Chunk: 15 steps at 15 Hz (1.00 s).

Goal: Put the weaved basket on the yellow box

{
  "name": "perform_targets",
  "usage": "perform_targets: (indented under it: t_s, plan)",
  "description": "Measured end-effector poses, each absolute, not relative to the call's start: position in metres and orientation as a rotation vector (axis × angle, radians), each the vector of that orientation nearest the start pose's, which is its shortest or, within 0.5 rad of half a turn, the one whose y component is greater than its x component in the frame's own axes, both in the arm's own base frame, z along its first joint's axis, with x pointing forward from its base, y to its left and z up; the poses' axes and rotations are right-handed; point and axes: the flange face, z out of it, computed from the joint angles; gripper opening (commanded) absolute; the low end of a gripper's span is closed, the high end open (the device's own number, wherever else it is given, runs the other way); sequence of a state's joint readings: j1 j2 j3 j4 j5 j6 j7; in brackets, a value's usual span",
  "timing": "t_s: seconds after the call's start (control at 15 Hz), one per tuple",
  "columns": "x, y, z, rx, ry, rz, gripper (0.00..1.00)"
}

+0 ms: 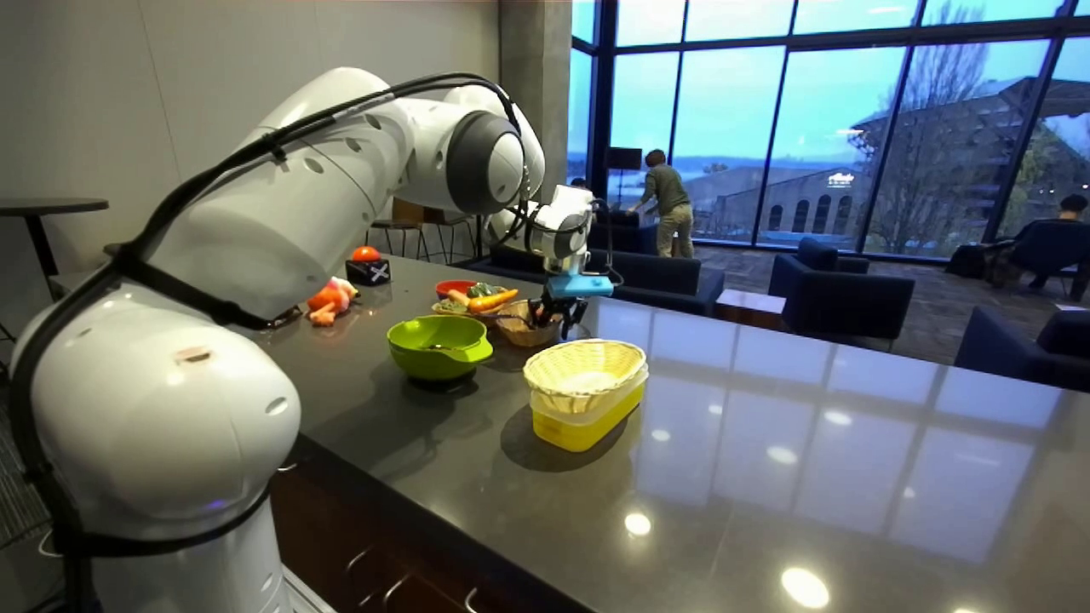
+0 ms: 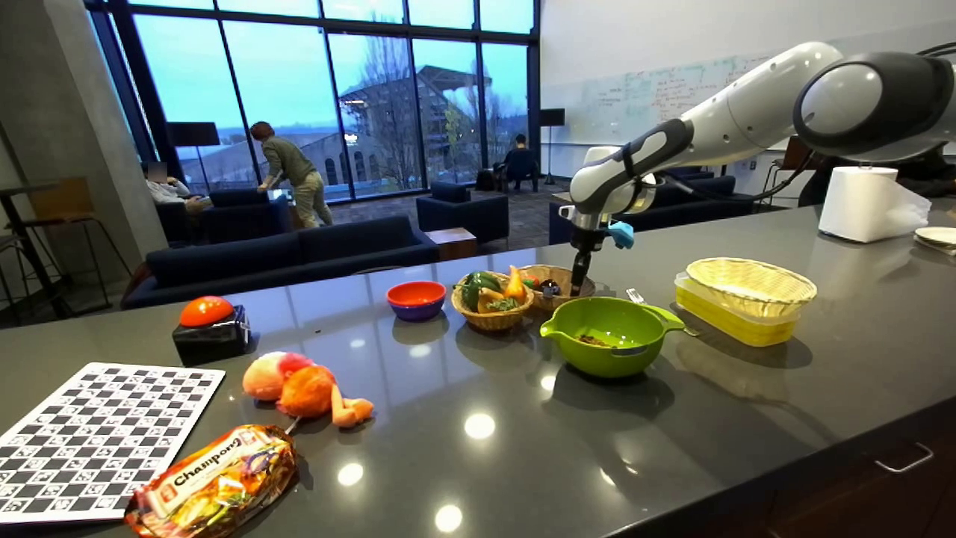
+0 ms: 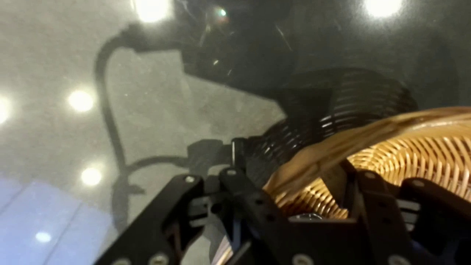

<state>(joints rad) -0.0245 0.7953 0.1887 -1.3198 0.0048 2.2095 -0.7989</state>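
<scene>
"On the grey counter [image 1: 724, 511], what is listed first?" asks the clerk.

"One robot arm [image 1: 281, 196], white, reaching over it," answers the keeper. "Next, one green bowl [image 2: 590, 360]. Next, one yellow box [image 1: 588, 430], with one pale wicker basket [image 2: 750, 282] seated at its top; how far that nests inside cannot be told."

"And the task's woven basket [image 3: 423, 158]?"

"Judged to be the brown one: on the counter, between one vegetable basket [image 2: 497, 321] and the yellow box, apart from the latter."

"How will it handle?"

"Likely light. Stiff at the rim, some give in the weave. Ribbed, so probably not slippery; hardly fragile, though a hard squeeze might crease the wicker. Best hold: the thick rim, pinched from inside and out. Lifted by one side, it may tip. The pale basket on the box would probably make a poor seat."

"State of the gripper [image 3: 292, 169]?"

"Nothing clasped. Fingers [image 3: 238, 158] spread astride the woven basket's rim, one outside, the other within. Contact with the rim: cannot be told."

"Smallest entry?"

"Small red and dark items [image 2: 550, 287], loose by their look, lying in the woven basket. Any tilt could send them sliding, so a slow, level carry is advised."
</scene>
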Motion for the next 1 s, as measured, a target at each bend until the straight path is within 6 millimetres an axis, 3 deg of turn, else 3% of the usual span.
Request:
perform_targets:
  t_s: [0.33, 0.4, 0.6, 1.0]
  plan:
    - [0.751, 0.088, 0.283, -2.731, -1.275, -0.254, 0.0]
    - [0.752, 0.087, 0.285, -2.729, -1.263, -0.264, 0.04]
    - [0.755, 0.084, 0.29, -2.725, -1.232, -0.289, 0.0]
    - [0.756, 0.078, 0.292, -2.725, -1.192, -0.3, 0.02]
